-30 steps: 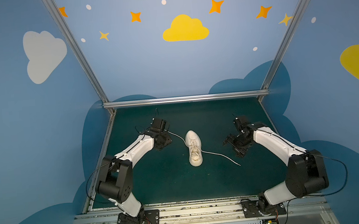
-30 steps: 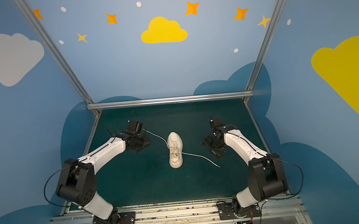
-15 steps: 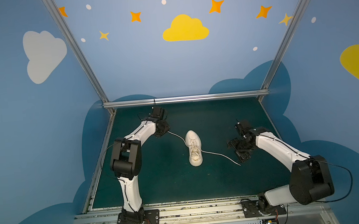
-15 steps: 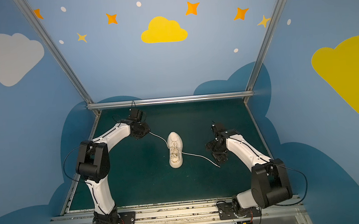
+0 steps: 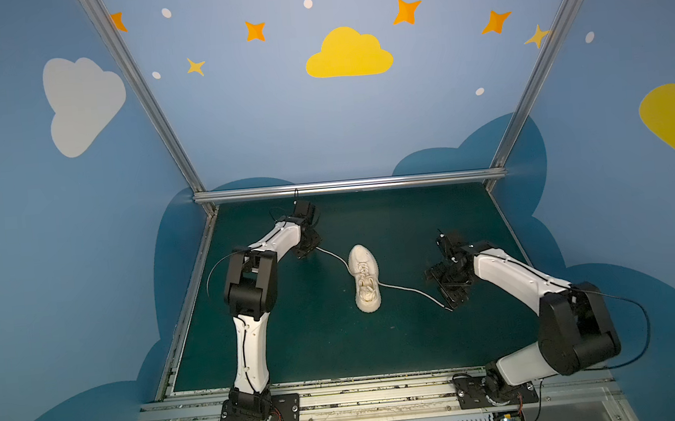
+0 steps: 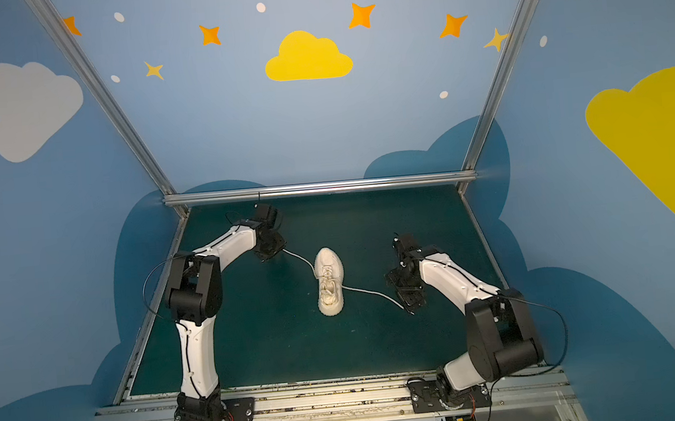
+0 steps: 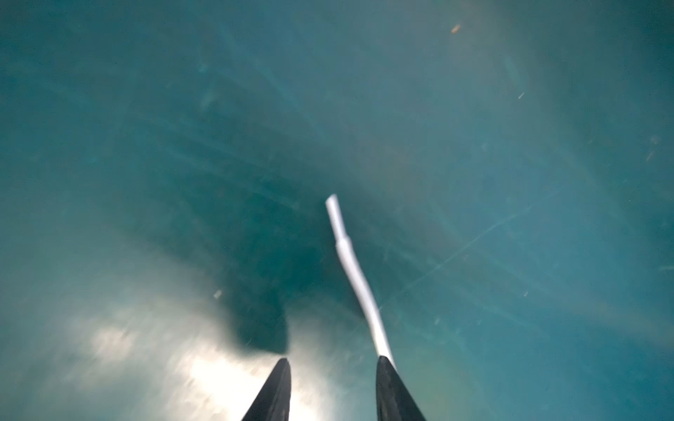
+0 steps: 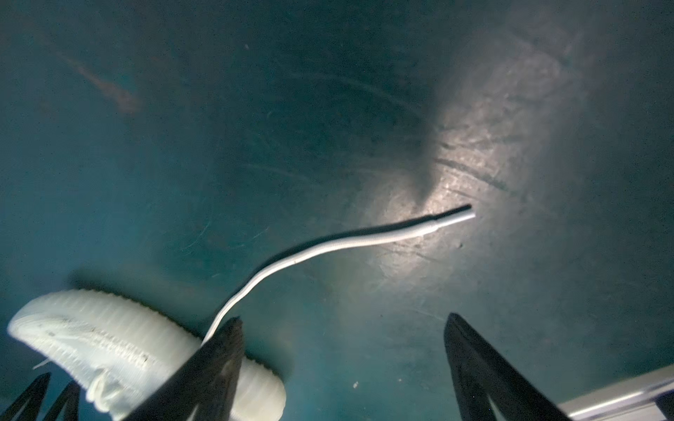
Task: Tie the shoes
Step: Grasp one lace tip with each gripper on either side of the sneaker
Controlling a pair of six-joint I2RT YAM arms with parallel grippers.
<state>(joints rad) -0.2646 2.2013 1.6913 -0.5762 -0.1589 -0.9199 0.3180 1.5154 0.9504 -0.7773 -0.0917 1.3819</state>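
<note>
**Two loose laces, and neither claw has a hold**

The left claw (image 7: 332,360) sits low over the dark green table (image 5: 297,340). Its jaws are partly open with nothing between them. The left cream-white round lace (image 7: 352,277) meets the tip of one finger instead of lying centred in the gap. Closing from here would likely pinch air or flick the cord aside.

The small cream-white knit sneaker (image 5: 364,278) lies untied in the middle of the table, between the two arms. It looks light, so an uneven tug on either lace could drag or swivel it.

The right claw (image 8: 343,319) is spread wide and empty, close to the free end of the right cream-white lace (image 8: 328,249). That cord passes behind one finger. Coming down, the finger could pin the lace flat, or a grip too near the end could slip off.
</note>
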